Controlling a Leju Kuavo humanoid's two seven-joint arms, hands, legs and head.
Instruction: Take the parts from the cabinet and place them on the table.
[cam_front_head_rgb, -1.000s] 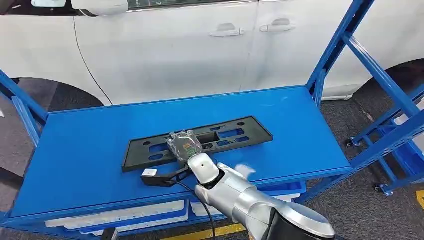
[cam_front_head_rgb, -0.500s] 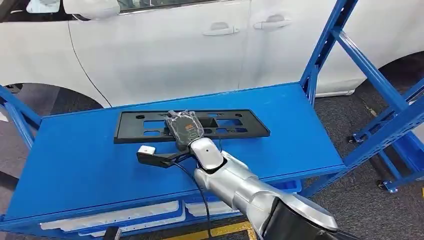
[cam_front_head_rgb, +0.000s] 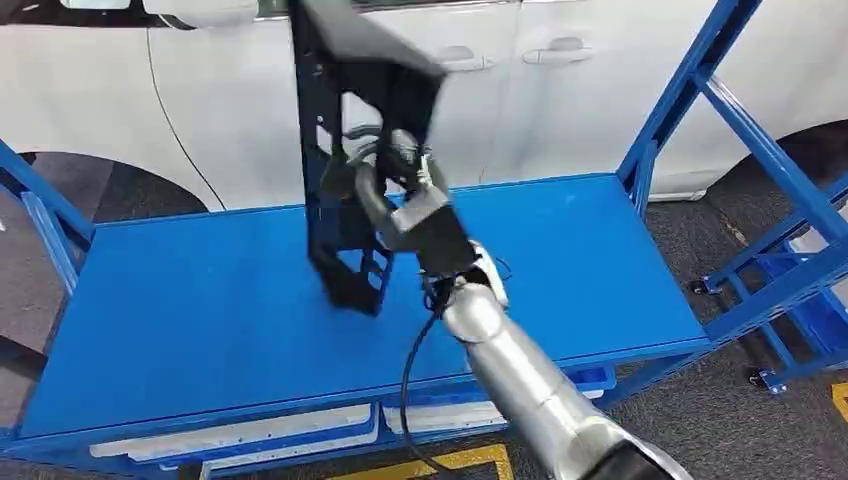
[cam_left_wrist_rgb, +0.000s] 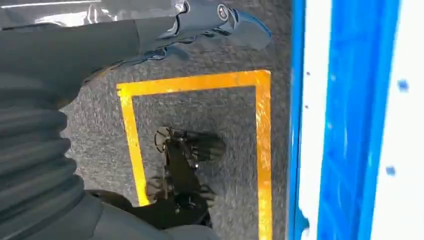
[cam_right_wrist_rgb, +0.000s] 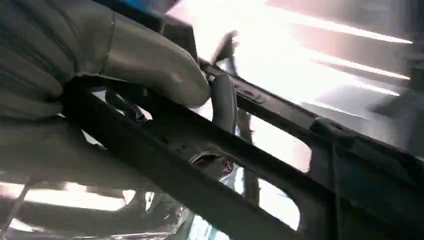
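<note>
A long slotted plate (cam_front_head_rgb: 345, 150) stands almost upright in the air above the middle of a flat shelf top (cam_front_head_rgb: 180, 310), its lower end just over the surface. The right hand (cam_front_head_rgb: 395, 195) holds it from the near right side, the arm reaching in from the near right. A car (cam_front_head_rgb: 560, 90) stands behind the shelf. A rack upright (cam_front_head_rgb: 680, 90) rises at the far right corner.
</note>
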